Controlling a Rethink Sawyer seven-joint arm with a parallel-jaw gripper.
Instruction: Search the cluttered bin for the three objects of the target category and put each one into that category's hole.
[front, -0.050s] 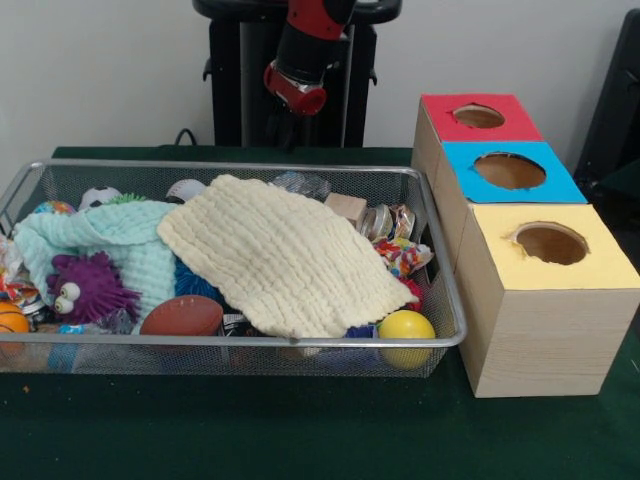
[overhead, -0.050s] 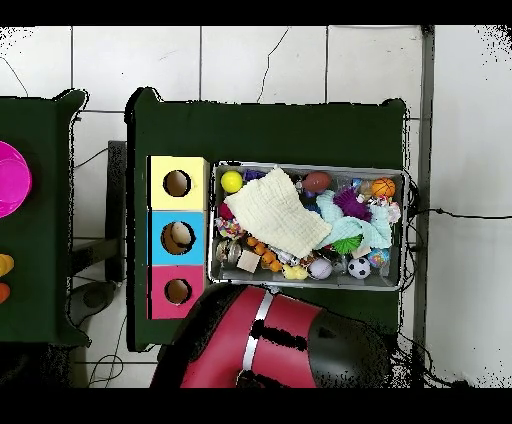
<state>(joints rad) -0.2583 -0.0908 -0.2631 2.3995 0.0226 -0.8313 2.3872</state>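
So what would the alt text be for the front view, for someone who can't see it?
A wire basket on a green table is crammed with toys, half hidden under a cream cloth; a purple toy, a brown football and a yellow ball peek out. Beside it stands a wooden box with red, blue and yellow holes on top. The red robot arm hangs behind.

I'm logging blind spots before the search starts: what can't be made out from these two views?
- Whatever lies under the cream waffle-weave cloth: hidden in both views by the cloth itself.
- The pincer: in the front view it is dark and hard to pick out against the black stand; overhead, the arm covers it.
- Contents of the yellow-topped wooden box's hole: too dark, both views.
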